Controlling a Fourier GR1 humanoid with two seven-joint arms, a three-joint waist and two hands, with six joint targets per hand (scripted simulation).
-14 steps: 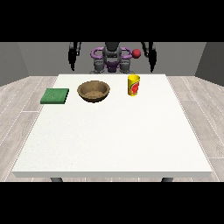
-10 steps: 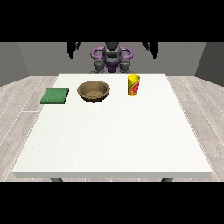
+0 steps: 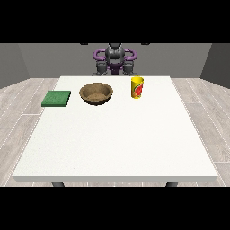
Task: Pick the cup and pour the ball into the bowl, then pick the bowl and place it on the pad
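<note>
The near half of the white bench [image 3: 117, 143] lies bare. Toward the far edge, the yellow cup [image 3: 137, 87] stands upright at about one o'clock, the brown bowl [image 3: 96, 94] at eleven, and the green pad [image 3: 56, 98] close beside it at ten. Behind them stands the robot [image 3: 115, 60]; only the tips of both hands show.

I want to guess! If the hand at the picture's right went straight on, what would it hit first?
Cannot tell: only a dark tip of the hand at the view's right shows at the top edge, hiding its direction. The yellow cup with a red mark stands lower on that side.
</note>
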